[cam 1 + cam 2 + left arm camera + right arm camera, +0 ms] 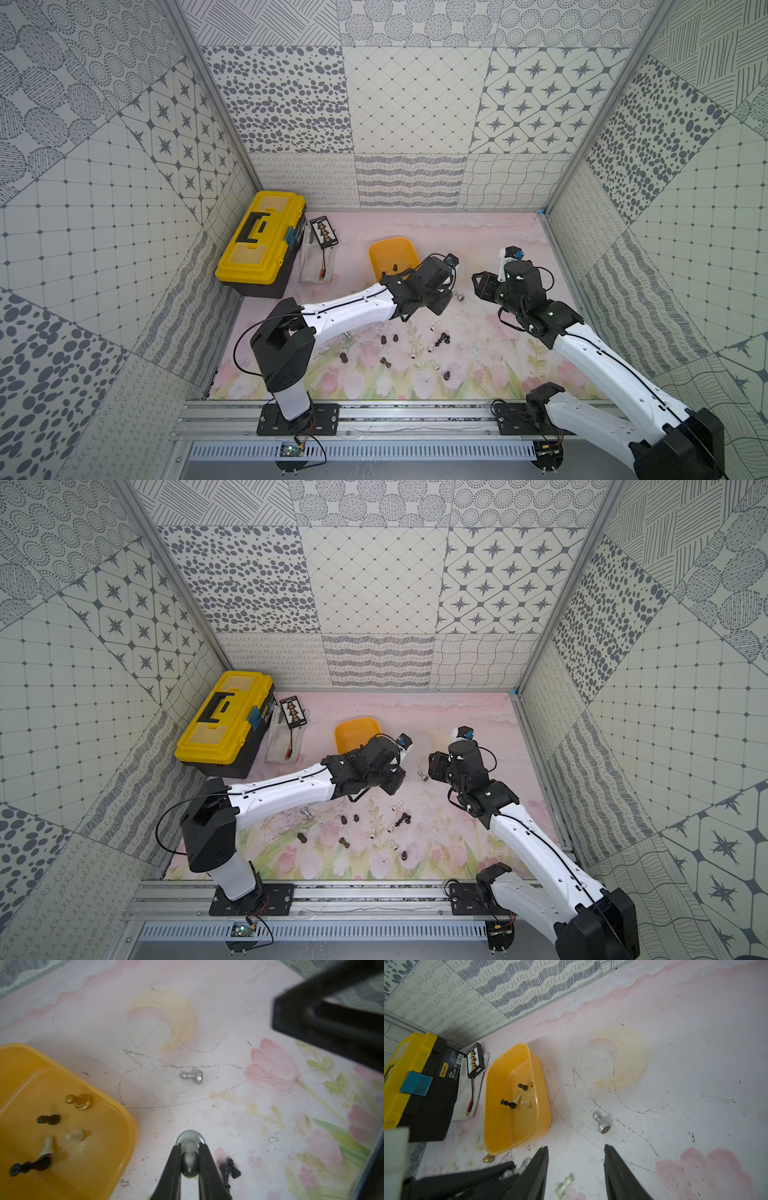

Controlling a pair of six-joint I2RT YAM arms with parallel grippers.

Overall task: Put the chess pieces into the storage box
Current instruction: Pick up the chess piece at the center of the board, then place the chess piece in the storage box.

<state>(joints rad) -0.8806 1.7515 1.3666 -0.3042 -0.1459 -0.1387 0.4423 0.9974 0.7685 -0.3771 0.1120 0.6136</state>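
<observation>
Box (129, 1126): left of centre, five pieces (48, 1120) inside.
Left hand (190, 1147): clamped on silver pawn (189, 1162), just right of box; lift clear of rim, carry over, release low.
Second pawn (601, 1122): lying on surface (675, 1084) between hands.
Right hand (575, 1147): jaws apart, empty.

The pink flowered table (457, 237) carries an orange storage box (375, 258), a yellow toolbox (257, 245), a white cloth (309, 266) and scattered chess pieces (395, 338).
</observation>
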